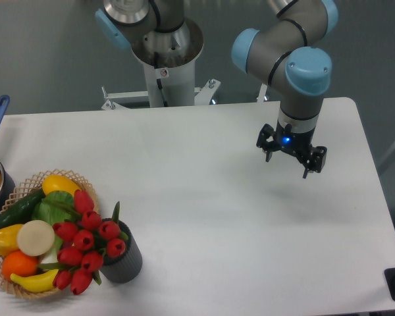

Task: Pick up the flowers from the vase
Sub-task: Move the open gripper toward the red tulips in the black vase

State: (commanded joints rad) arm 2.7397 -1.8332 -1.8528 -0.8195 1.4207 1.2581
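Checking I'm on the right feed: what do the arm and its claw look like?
The arm is made of grey tubular segments with light blue caps on its joints. A black cable runs along the base column, which carries a small label. The claw is black, with two short dark fingers and a small blue light glowing at its centre under the wrist.

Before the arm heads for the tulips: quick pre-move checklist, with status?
1. Gripper open and empty: ok, fingers spread, nothing between them.
2. Flowers seated in the vase: ok, buds lean left over the wicker basket.
3. Vase upright: ok.
4. Path from gripper to flowers: ok, only bare table between them.
5. Room to grasp the stems: not ok, buds overlap the basket's fruit.
6. Stem position under the buds: cannot tell, mostly hidden.
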